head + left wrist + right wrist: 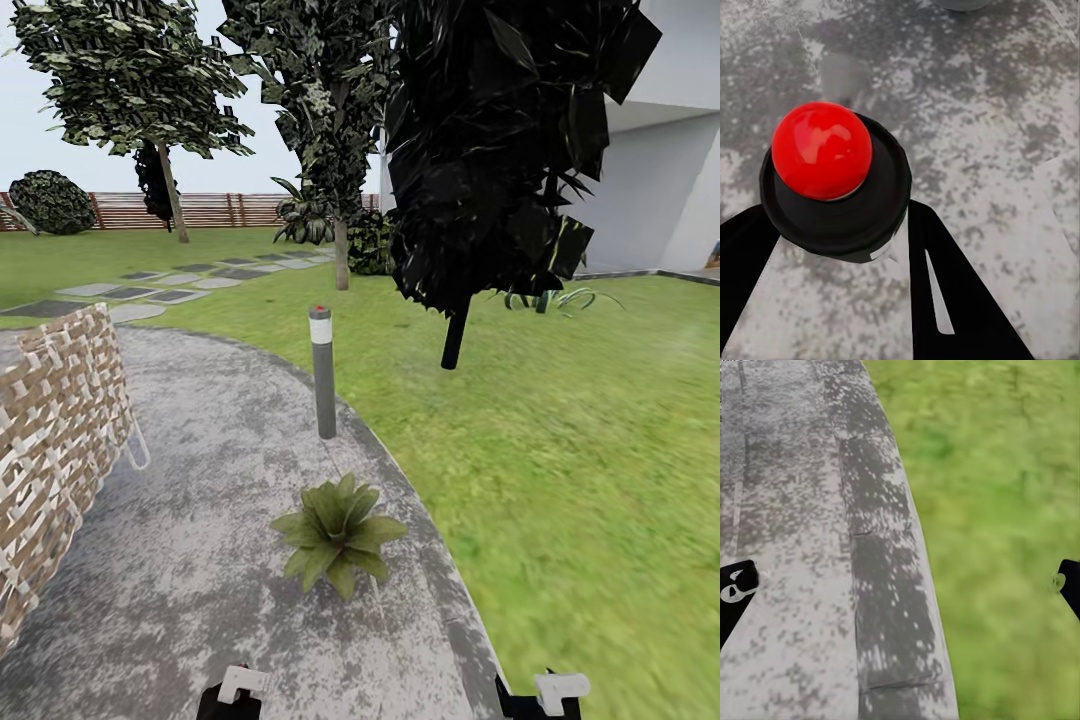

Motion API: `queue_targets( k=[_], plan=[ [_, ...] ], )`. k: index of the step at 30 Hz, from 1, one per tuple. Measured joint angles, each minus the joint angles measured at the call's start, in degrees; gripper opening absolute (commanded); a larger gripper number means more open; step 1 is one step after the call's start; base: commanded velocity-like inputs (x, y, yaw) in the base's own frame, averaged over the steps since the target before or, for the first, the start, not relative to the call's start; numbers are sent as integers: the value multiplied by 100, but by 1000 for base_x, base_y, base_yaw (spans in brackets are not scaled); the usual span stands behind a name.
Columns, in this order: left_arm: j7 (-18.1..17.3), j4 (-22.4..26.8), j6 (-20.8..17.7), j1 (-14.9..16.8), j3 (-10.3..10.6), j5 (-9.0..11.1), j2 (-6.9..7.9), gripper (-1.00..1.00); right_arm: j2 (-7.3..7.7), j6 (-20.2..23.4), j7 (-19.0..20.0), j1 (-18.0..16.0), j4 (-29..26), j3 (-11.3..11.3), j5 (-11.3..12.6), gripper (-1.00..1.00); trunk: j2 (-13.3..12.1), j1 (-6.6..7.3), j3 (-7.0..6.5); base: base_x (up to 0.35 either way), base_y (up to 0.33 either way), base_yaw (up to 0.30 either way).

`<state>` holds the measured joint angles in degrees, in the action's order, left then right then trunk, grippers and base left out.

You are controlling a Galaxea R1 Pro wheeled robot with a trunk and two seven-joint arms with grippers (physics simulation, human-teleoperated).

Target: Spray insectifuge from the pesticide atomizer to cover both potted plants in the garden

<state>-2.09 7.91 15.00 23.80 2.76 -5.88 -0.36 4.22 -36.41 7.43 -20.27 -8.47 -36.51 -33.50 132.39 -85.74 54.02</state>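
A woven chair [55,440] stands at the patio's [190,600] left edge. The left gripper [840,247] pinches the pesticide atomizer [832,187], no label legible. A potted plant [338,533] sits near the patio's right edge; right gripper [900,585] spread

Left end effector [832,247] clamped around a red-capped bottle [832,180]; right end effector [900,585] spread wide.

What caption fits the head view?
Potted plant on the grey patio, bollard lamp behind, lawn alongside.
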Motion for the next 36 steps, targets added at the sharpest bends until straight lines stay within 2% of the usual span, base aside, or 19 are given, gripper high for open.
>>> queue_targets(
  k=[5,6,8,9,11,12,14,15,17,18,20,23,24,25,27,29,31,32,36],
  plan=[
    [-70,24,-23,40,55,-36,-6,-100,-4,0,28,0,-18,103,-24,100,0,2,0,242,1,0],
    [-83,27,-35,57,65,-64,-4,-100,-8,0,32,0,-36,232,-74,100,0,2,0,304,47,0],
    [-255,23,-62,86,75,-282,60,-100,-41,10,35,5,-172,884,-416,100,0,2,0,176,35,0],
    [-867,18,-83,86,71,-640,260,-100,-118,26,36,-11,-309,1411,-702,100,0,0,0,46,9,0],
    [-1918,23,-110,98,82,-1035,508,-100,-228,50,182,-102,-438,1740,-835,100,0,-1,0,19,4,0],
    [-2255,29,-118,110,77,-1128,591,-100,-269,74,393,-166,-480,1820,-855,100,0,-1,0,8,1,0],
    [-2987,92,-132,212,64,-1342,798,-100,-327,272,1256,-380,-611,1960,-867,100,0,-1,-1,4,1,0],
    [-3405,133,-171,308,64,-1495,885,-100,-366,539,1864,-540,-720,1994,-858,100,0,-1,-2,2,0,0],
    [-3968,163,-298,443,75,-1762,957,-100,-463,981,2577,-730,-892,2020,-847,100,0,-1,-1,1,0,0],
    [-4306,174,-440,540,74,-1984,980,-100,-568,1250,2889,-802,-1021,2031,-837,100,0,-1,-1,0,0,0],
    [-4669,186,-783,708,71,-2436,968,-100,-757,1510,3147,-865,-1202,2049,-842,100,0,-1,-1,0,0,0],
    [-4826,238,-1139,855,62,-2948,903,-100,-953,1604,3231,-893,-1442,2124,-849,100,0,-1,-1,0,0,0],
    [-5084,490,-1453,898,52,-3036,887,-100,-980,1619,3238,-896,-1478,2649,-849,100,0,-1,-1,0,0,0],
    [-5254,673,-1633,904,58,-3062,865,-100,-985,1625,3243,-897,-1483,2962,-850,100,0,-1,-1,0,0,0],
    [-5401,835,-1767,906,67,-3162,789,-100,-989,1630,3249,-897,-1494,3268,-850,100,0,-1,-1,0,0,0],
    [-5462,908,-1824,906,70,-3492,666,-100,-1021,1656,3279,-904,-1579,3477,-850,100,0,-1,0,0,0,0],
    [-5476,928,-1841,906,68,-3781,542,-100,-1060,1783,3436,-908,-1647,3541,-851,100,0,-1,0,0,0,0],
    [-5479,932,-1848,909,66,-3895,482,-100,-1087,1886,3580,-911,-1725,3556,-850,-100,0,-1,-1,0,0,0],
    [-5481,943,-1890,915,66,-4020,347,-100,-1140,2152,3804,-915,-2013,3571,-843,-100,0,-1,-1,0,0,0]
  ],
)
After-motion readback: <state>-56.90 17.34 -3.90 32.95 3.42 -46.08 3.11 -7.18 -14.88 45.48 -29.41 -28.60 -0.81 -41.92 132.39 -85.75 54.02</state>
